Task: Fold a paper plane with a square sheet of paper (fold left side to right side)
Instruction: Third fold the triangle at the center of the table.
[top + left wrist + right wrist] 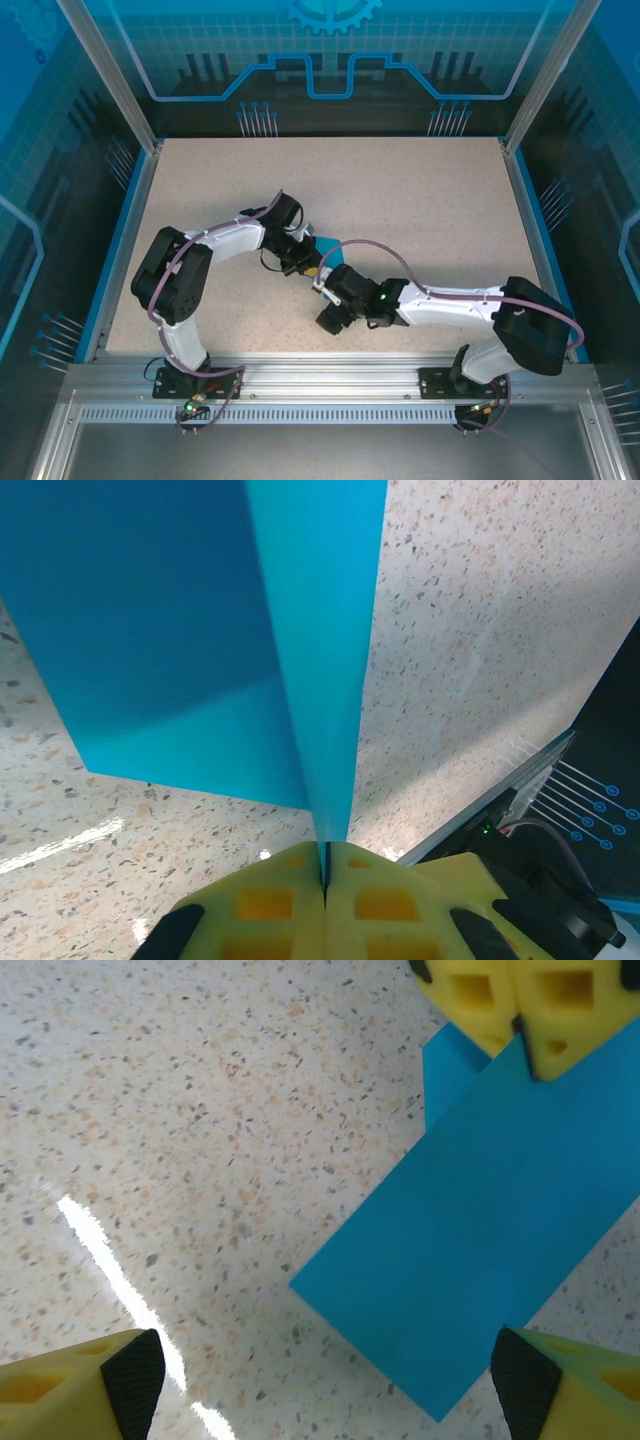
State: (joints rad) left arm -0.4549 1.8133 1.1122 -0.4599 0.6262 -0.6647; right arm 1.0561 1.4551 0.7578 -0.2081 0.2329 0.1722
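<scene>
**Q:** Obstacles first, left to right: what crowded the overhead view?

**A:** On the left, the white-and-black left arm [215,240] bent inward. Its wrist covered most of the thin, teal-blue square sheet of paper [325,243]. Just a small corner of it peeked out near the middle of the speckled beige tabletop [420,190]. To the right, the right arm [450,305] reached in, with a purple-grey cable [380,246] looping over it.

**Q:** And the claws?

**A:** The left gripper [325,885] had its yellow fingers [270,900] pressed together on a raised fold of the paper, and the rest of the sheet hung above the table. The right gripper [328,1380] stood spread wide over the sheet's lower corner and held nothing.

**Q:** Surface and room?

**A:** The tabletop carried a streak of glare, and blue trim [122,240] ran along its sides. Aluminium frame rails [330,372] crossed the near edge. Blue panels [330,60] printed with circuit lines closed in the back and sides.
</scene>
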